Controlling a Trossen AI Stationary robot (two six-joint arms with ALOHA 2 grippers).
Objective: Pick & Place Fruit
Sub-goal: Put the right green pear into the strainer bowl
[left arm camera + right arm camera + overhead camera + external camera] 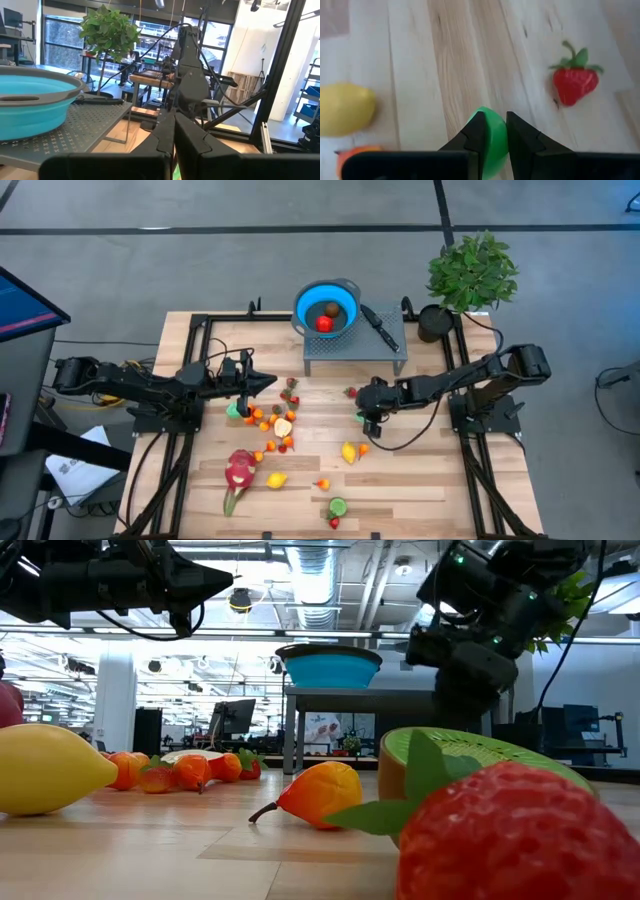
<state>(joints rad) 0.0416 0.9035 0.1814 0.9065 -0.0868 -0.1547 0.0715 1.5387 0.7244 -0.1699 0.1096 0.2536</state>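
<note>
Small toy fruits lie scattered on the wooden table point(420, 480): oranges and a strawberry point(351, 392), lemons point(348, 452), and a pink dragon fruit point(238, 472) at the near left. My right gripper point(362, 416) point(492, 135) points steeply down at mid-table, shut on a small green fruit point(490, 131). My left gripper point(270, 381) point(174, 137) hovers shut and level over the left half, touching nothing. A blue bowl point(300, 302) on a grey rack point(390, 352) at the far middle holds a red fruit point(324, 324). My right gripper pinches the green fruit's two sides point(496, 125) between its two fingers, coming from above and slanting toward the table's left. The fruit's rounded top shows between the fingertips. Whether it is clear of the table, I cannot tell.
A black-handled knife point(380, 326) lies on the rack beside the bowl. A potted plant point(470, 272) stands at the far right corner. A half kiwi point(338, 506) and a strawberry point(520, 830) sit near the front edge. Bare wood lies at the near right.
</note>
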